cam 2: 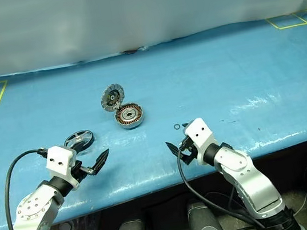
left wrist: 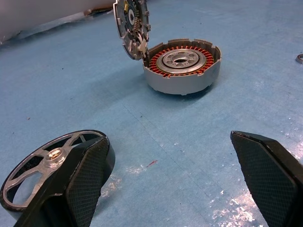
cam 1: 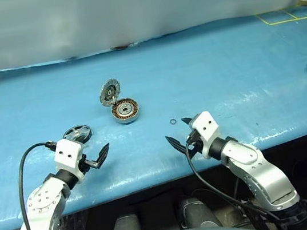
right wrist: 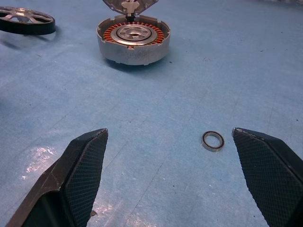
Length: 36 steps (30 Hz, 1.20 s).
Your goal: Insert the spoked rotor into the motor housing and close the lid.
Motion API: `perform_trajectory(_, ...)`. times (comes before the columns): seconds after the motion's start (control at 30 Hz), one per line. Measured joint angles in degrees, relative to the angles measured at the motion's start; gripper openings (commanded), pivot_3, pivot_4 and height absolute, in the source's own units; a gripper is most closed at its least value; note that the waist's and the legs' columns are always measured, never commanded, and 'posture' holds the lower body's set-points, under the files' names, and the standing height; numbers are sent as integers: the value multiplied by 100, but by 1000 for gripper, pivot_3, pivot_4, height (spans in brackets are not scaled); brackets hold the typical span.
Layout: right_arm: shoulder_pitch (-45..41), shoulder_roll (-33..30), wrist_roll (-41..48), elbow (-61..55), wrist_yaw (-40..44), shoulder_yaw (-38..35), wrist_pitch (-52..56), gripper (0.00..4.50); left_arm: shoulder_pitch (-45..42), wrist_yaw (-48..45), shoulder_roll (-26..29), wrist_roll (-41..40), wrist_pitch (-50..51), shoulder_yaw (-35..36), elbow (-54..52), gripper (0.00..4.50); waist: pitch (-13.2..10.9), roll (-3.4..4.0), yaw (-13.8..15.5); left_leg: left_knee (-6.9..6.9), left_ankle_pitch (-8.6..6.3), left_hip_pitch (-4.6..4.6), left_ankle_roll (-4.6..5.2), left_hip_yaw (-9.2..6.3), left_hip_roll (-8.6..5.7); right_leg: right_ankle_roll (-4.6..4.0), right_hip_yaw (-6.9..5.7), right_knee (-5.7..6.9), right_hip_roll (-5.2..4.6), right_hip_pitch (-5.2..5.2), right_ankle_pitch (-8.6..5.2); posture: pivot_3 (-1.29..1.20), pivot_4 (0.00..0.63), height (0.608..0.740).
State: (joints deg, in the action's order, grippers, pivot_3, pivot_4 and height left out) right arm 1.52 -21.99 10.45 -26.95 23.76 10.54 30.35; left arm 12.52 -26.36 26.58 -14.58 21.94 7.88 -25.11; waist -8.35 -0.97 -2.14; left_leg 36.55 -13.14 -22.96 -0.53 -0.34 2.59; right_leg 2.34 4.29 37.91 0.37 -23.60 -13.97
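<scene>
With its lid [cam 1: 109,91] tipped up, the motor housing [cam 1: 125,110] waits for the spoked rotor [cam 1: 78,134] lying nearby, while both grippers' fingers [left wrist: 87,175] hover spread, empty.

The right gripper [right wrist: 168,177] has its two black fingers spread wide above the blue mat [right wrist: 227,66]. A small metal ring [right wrist: 213,140] lies just ahead of it. The motor housing [right wrist: 133,43] sits at twelve o'clock, lid [right wrist: 130,5] raised, with the spoked rotor [right wrist: 26,21] at ten o'clock.
</scene>
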Motion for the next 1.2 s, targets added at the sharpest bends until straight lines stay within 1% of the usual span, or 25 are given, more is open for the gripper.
perform_trajectory(1.2, 0, 68, -44, 0, -4, 5, 26, 4436, -1, -95, -21, -2, 5, -4, 1, 4500, 0, 0, 0, 2, 0, 0, 0, 0, 0, 0, 0, 1, 0, 1, 0, 0, 150, 740)
